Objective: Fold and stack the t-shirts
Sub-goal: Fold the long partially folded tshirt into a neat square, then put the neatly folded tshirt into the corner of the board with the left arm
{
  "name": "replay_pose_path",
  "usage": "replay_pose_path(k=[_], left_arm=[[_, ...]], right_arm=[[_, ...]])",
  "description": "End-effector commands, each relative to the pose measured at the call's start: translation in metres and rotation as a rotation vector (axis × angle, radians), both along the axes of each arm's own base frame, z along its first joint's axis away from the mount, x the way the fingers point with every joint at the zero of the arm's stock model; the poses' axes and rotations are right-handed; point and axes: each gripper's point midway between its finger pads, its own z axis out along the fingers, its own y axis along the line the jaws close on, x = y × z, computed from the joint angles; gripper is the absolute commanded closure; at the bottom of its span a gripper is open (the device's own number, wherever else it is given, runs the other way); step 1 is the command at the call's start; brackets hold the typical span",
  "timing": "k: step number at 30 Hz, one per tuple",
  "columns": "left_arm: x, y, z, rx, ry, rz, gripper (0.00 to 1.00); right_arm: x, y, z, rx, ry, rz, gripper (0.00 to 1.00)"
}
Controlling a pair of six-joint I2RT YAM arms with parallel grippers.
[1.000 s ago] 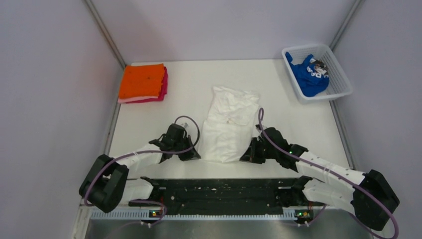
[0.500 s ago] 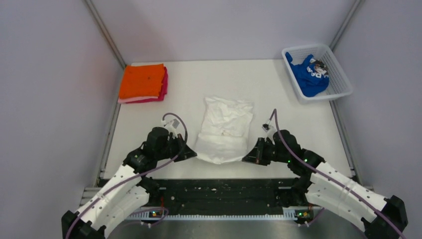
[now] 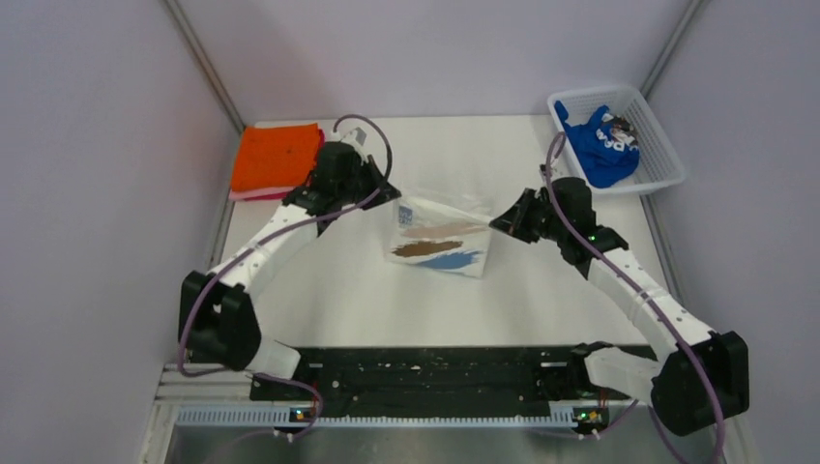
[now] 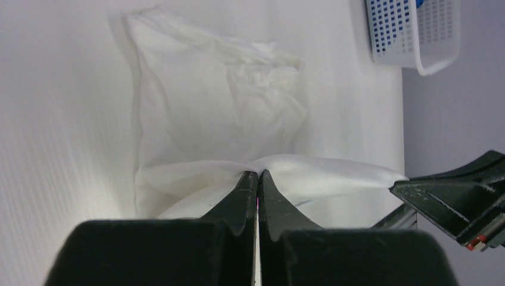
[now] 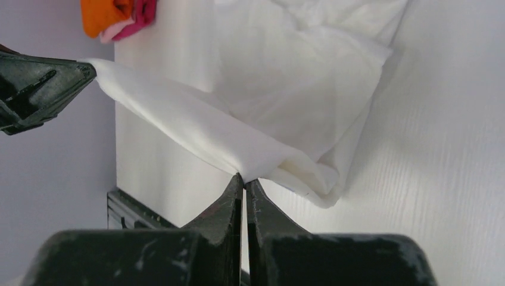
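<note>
The white t-shirt (image 3: 440, 242) lies mid-table, its near part lifted and turned over so the blue and brown brush-stroke print faces up. My left gripper (image 3: 395, 198) is shut on its left corner and my right gripper (image 3: 498, 220) on its right corner, the cloth stretched between them above the table. In the left wrist view the gripper (image 4: 258, 174) pinches the white cloth (image 4: 214, 101); in the right wrist view the gripper (image 5: 244, 177) does the same (image 5: 298, 89). A folded orange t-shirt (image 3: 276, 157) lies on a pink one (image 3: 256, 193) at the far left. A blue t-shirt (image 3: 600, 145) sits crumpled in the basket.
The white mesh basket (image 3: 667, 164) stands at the far right corner, by the enclosure's wall. The folded stack lies close behind my left arm. A black rail (image 3: 425, 372) runs along the near edge between the arm bases.
Both grippers carried the white t-shirt's near edge up and away from the bases, folding it back over itself. The printed side now shows. Both arms have stretched out far over the table.
</note>
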Motion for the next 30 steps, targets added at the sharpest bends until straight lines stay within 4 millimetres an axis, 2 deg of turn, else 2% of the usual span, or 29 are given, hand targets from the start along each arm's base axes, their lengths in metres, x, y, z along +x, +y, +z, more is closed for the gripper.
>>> replay_pose_path(k=[1,8,11,13,14,15,16,17,18,20,22,26,30], left_arm=[[0.063,-0.004,0.015,0.002,-0.088,-0.016,1.0],[0.143,-0.004,-0.018,0.015,-0.052,0.006,1.0],[0.167,0.0,-0.038,0.034,-0.028,0.016,1.0],[0.177,-0.004,-0.049,0.037,-0.018,-0.011,0.81],[0.182,-0.006,-0.052,0.035,-0.014,-0.022,0.7],[0.185,-0.009,-0.054,0.032,-0.014,-0.035,0.55],[0.188,-0.012,-0.06,0.03,-0.004,-0.054,0.33],[0.189,-0.014,-0.058,0.028,-0.001,-0.068,0.19],[0.187,-0.016,-0.058,0.028,0.004,-0.086,0.04],[0.178,-0.018,-0.06,0.025,0.02,-0.119,0.01],[0.165,-0.016,-0.07,0.041,0.049,-0.14,0.01],[0.132,-0.011,-0.107,0.094,0.151,-0.184,0.01],[0.107,-0.008,-0.145,0.227,0.246,-0.201,0.02]], right_arm=[[0.05,-0.012,0.023,0.04,-0.132,-0.048,1.0],[0.12,-0.027,-0.006,0.016,-0.147,-0.108,1.0],[0.15,-0.032,-0.016,-0.014,-0.181,-0.109,1.0],[0.17,-0.035,-0.036,-0.051,-0.164,-0.108,1.0],[0.178,-0.034,-0.041,-0.06,-0.16,-0.096,0.86],[0.185,-0.034,-0.05,-0.069,-0.134,-0.094,0.69],[0.191,-0.034,-0.054,-0.08,-0.117,-0.094,0.49],[0.195,-0.034,-0.055,-0.085,-0.106,-0.095,0.23],[0.197,-0.035,-0.052,-0.087,-0.108,-0.104,0.05],[0.192,-0.038,-0.042,-0.082,-0.128,-0.124,0.01],[0.179,-0.042,-0.031,-0.073,-0.157,-0.142,0.01],[0.142,-0.05,-0.023,-0.073,-0.166,-0.168,0.01],[0.106,-0.061,-0.018,-0.084,-0.161,-0.197,0.01]])
